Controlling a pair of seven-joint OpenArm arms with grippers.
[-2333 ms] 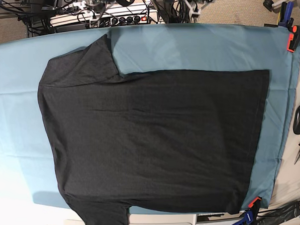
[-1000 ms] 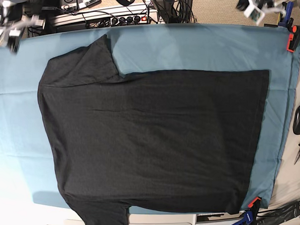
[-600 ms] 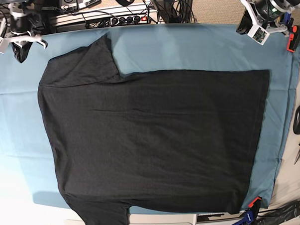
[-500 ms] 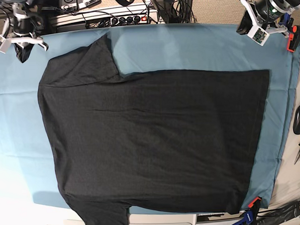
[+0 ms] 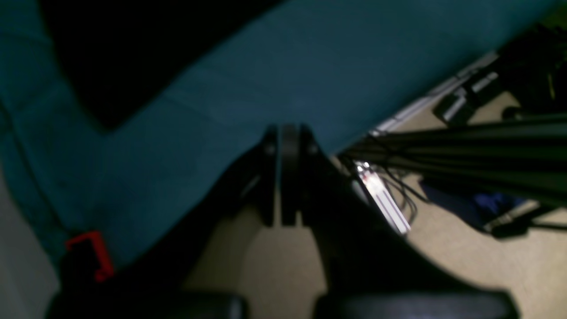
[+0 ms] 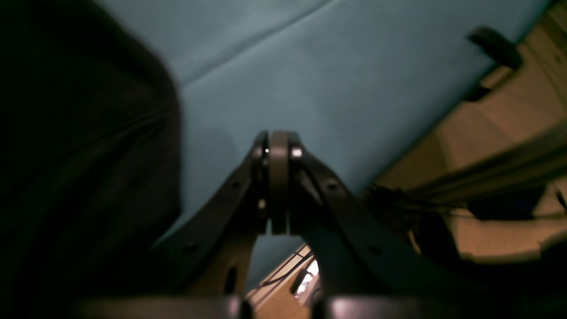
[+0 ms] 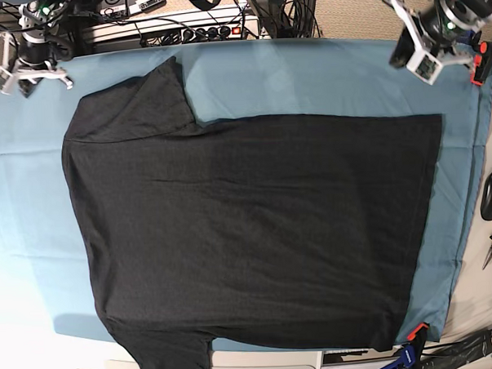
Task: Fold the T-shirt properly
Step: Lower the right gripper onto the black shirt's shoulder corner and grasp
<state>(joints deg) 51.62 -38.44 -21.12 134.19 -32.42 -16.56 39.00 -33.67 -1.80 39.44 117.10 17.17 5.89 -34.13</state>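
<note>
— On the left of the base view the right gripper [image 7: 22, 76] hangs above the far corner of the teal-blue table cloth [image 7: 307, 76], jaws pressed together, holding nothing. The large plain black cotton T-shirt [image 7: 256, 233] lies flat and unfolded in the middle.

— And on the right, the left gripper [image 7: 424, 50] is clenched and empty too. I think folding is not started; next they must open and descend to the shirt's edges.

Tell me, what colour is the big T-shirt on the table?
The T-shirt is plain black, slightly speckled grey. The base view shows it best.
</note>
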